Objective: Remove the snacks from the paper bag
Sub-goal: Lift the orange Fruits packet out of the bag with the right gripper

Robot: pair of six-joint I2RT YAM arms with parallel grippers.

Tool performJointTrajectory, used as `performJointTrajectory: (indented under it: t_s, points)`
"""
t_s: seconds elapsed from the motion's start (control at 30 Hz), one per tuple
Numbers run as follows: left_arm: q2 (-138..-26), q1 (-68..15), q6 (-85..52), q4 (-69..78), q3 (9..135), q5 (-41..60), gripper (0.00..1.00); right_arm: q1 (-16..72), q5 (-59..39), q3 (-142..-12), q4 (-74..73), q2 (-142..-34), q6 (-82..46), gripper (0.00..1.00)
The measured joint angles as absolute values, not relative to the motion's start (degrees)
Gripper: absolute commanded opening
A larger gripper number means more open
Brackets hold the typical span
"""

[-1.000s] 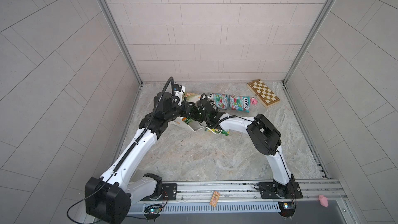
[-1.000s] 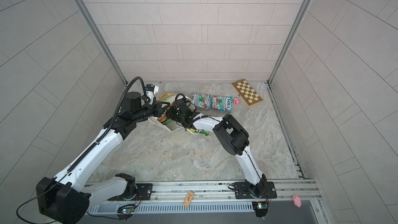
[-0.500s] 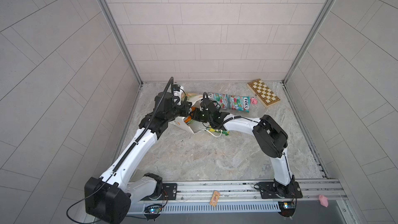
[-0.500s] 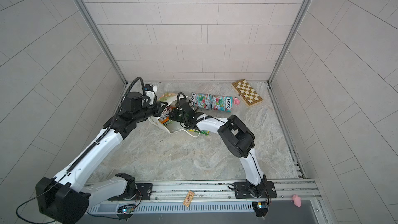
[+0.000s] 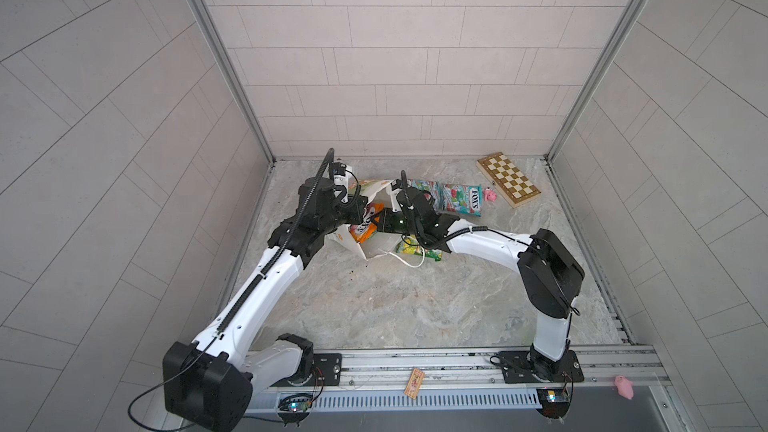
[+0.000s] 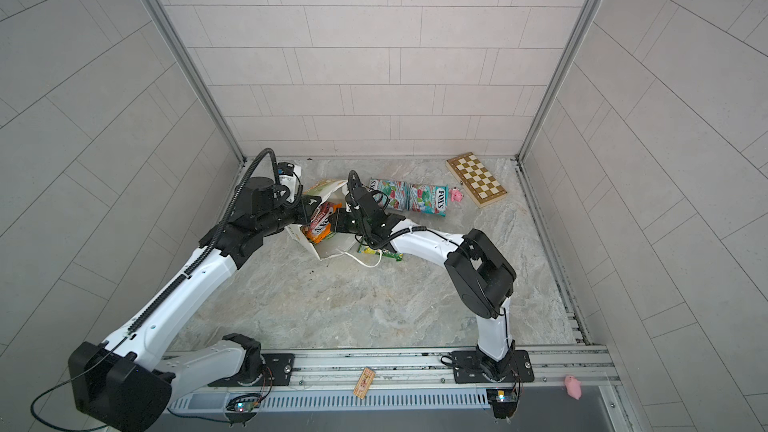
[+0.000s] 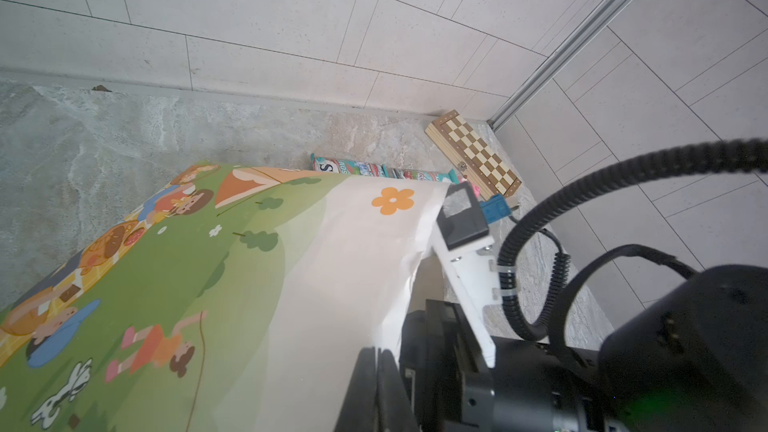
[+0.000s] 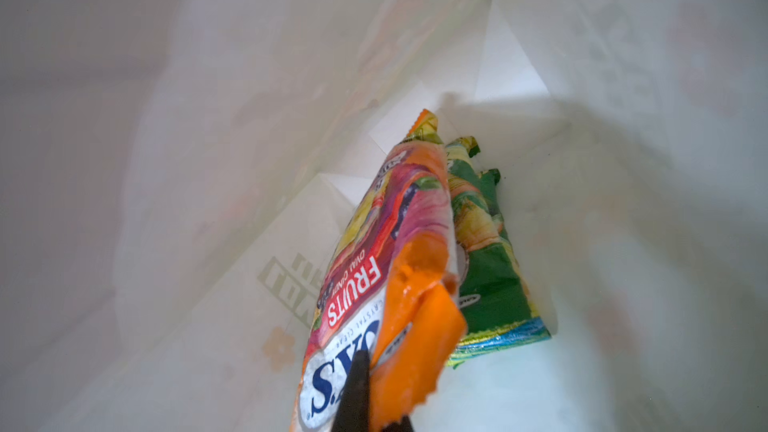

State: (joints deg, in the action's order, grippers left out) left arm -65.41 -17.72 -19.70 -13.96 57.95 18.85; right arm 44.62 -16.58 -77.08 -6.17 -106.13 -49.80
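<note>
Right wrist: crumpled glossy orange packet (image 8: 386, 263)

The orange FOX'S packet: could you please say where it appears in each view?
In a top view: orange packet in the mouth of the paper bag.
In a top view: orange packet likewise.
Left wrist: not in it.
Right wrist: orange packet central, held by right gripper.
Shared landmark: paper bag.

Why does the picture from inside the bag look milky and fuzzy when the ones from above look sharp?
Right wrist view: light glows through the paper bag, washing its walls out, and the orange packet is blurry and shiny nearest the lens. Left wrist view: the bag's print is soft up close, the chessboard sharper. Both top views: evenly lit, sharp, hardly shadowed.
</note>
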Motion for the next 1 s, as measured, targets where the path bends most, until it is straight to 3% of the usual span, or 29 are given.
performJointTrajectory:
  t_s: [1.0]
  points:
    - [-65.8, -17.8, -20.1, -14.1, 58.0, 18.5, 0.00, 40.9, -22.1, -69.1, 13.1, -75.5, -30.9, 0.00]
